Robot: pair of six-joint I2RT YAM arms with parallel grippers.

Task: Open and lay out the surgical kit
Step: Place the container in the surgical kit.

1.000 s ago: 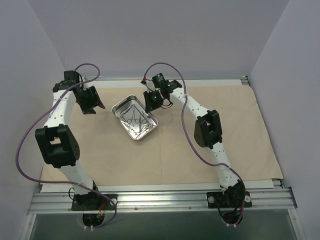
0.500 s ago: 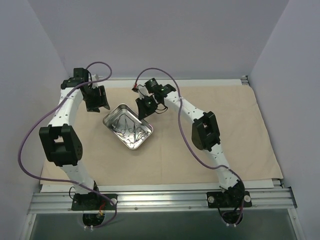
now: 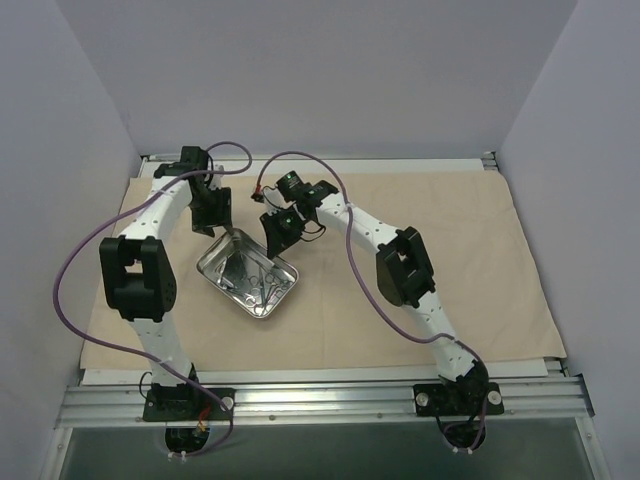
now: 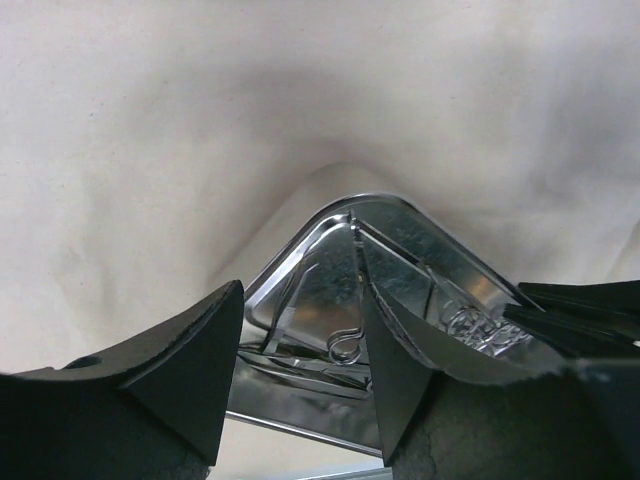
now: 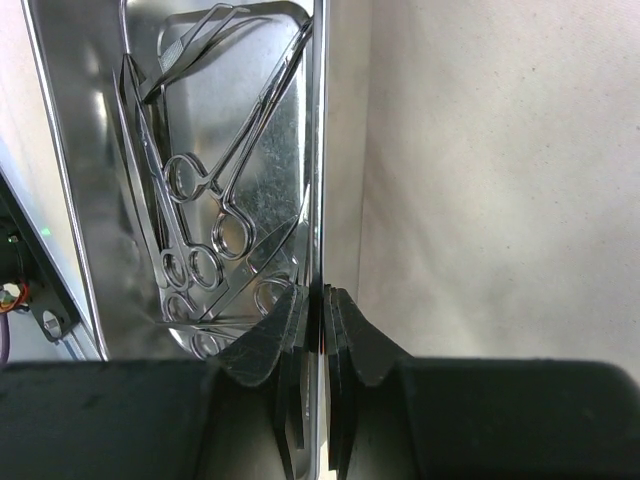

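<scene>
The surgical kit's beige cloth wrap (image 3: 450, 260) lies spread flat over the table. On it, left of centre, sits the small steel tray (image 3: 225, 292) with several ring-handled instruments (image 3: 255, 278) piled inside. My right gripper (image 3: 275, 238) is shut on the tray's far right rim; the wrist view shows its jaws (image 5: 322, 305) pinching the thin edge, with the instruments (image 5: 195, 200) just left of them. My left gripper (image 3: 215, 222) hangs open at the tray's far left corner. In its wrist view the left gripper (image 4: 300, 380) straddles the tray (image 4: 390, 215) wall without closing on it.
Pale walls close in the table on the left, back and right. The metal rail (image 3: 320, 400) carrying both arm bases runs along the near edge. The cloth (image 5: 500, 150) continues bare to the right of the tray.
The right gripper has dragged the tray left and toward the near edge, turning it a little. The left gripper has swung right, over to the tray's far corner.
</scene>
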